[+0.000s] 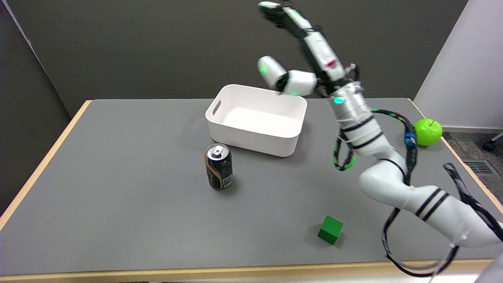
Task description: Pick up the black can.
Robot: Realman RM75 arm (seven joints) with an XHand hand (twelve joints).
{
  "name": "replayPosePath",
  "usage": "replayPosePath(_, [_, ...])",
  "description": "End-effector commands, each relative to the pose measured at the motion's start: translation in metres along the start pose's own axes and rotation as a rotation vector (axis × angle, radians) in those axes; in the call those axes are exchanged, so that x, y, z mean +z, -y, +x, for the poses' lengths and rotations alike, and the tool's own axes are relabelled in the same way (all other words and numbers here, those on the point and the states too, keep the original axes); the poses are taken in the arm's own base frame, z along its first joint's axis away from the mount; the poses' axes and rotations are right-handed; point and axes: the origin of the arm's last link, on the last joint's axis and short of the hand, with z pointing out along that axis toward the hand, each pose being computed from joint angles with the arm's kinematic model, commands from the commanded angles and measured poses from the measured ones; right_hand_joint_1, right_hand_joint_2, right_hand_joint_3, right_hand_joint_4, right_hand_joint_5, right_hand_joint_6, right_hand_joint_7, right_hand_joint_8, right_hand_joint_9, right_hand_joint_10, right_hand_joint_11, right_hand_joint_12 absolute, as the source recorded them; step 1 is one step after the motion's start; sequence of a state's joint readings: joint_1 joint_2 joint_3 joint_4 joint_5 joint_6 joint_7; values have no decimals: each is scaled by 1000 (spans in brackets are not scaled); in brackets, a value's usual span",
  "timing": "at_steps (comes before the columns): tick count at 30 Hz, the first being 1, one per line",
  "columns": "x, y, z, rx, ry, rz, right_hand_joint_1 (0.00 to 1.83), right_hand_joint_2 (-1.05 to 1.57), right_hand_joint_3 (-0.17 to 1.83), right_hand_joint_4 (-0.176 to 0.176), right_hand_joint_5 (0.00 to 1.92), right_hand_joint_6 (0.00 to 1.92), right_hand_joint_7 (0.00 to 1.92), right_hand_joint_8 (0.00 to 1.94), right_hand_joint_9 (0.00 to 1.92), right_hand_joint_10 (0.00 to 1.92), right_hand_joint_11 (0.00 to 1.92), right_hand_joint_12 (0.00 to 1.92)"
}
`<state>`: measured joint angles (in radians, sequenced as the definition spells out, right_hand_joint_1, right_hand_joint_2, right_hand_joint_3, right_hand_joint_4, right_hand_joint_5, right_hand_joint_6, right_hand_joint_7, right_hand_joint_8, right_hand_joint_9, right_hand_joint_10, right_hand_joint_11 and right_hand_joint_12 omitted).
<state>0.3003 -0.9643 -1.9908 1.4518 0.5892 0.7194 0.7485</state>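
My right hand (300,51) is up in the air, fingers spread and holding nothing.

I see it above the far rim of the white bin (257,120). The black can (218,166) stands upright on the desk (118,188), just in front of the bin and well apart from my hand; a green cube (330,230) sits nearer me.

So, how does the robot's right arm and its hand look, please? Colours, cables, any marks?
The right arm is glossy white, made of rounded segments, with thin black bands. The wrist is a silver cylinder with a small green light. Black cables, one wrapped in green and red, loop beside it with a blue connector. The right hand is black and white, with rounded white fingertips, green glints and a small red mark.
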Motion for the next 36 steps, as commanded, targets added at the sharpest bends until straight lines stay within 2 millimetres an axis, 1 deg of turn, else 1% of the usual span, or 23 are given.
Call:
replayPosePath(1, [70, 83, -87, -664, 207, 337, 564, 611, 999, 94, 227, 505, 311, 398, 207, 634, 43, 1038])
replayPosePath(4, [74, 77, -100, -611, 246, 323, 554, 607, 993, 102, 223, 502, 301, 387, 206, 622, 46, 1043])
replayPosePath(5, [75, 76, -103, -598, 258, 320, 567, 615, 963, 103, 227, 485, 303, 362, 206, 610, 36, 1067])
replayPosePath(7, [74, 71, -117, -577, 292, 308, 581, 625, 926, 104, 232, 462, 303, 330, 205, 594, 24, 1095])
replayPosePath(13, [72, 56, -157, -564, 430, 245, 579, 608, 956, 105, 221, 468, 291, 333, 197, 593, 17, 1105])
replayPosePath(16, [66, 40, -177, -582, 528, 189, 579, 616, 942, 105, 223, 461, 290, 327, 197, 586, 19, 1097])
replayPosePath(19, [57, 26, -188, -599, 607, 139, 580, 625, 931, 105, 225, 454, 287, 321, 195, 579, 22, 1088])
replayPosePath(20, [52, 23, -189, -600, 625, 124, 560, 613, 968, 105, 213, 474, 271, 341, 187, 587, 33, 1057])
replayPosePath(22, [45, 19, -188, -601, 648, 102, 541, 601, 1006, 106, 201, 495, 254, 360, 178, 593, 43, 1025])
replayPosePath(25, [34, 13, -177, -616, 684, 72, 543, 599, 1007, 106, 199, 494, 241, 349, 168, 584, 41, 1025])
replayPosePath(27, [28, 16, -168, -623, 697, 62, 578, 601, 974, 105, 210, 467, 252, 315, 168, 563, 16, 1079])
replayPosePath(29, [23, 18, -152, -641, 709, 41, 586, 600, 964, 103, 211, 459, 251, 304, 161, 554, 4, 1092])
replayPosePath(36, [2, 24, -110, -647, 695, -33, 580, 605, 937, 98, 213, 434, 240, 284, 145, 533, -1, 1072])
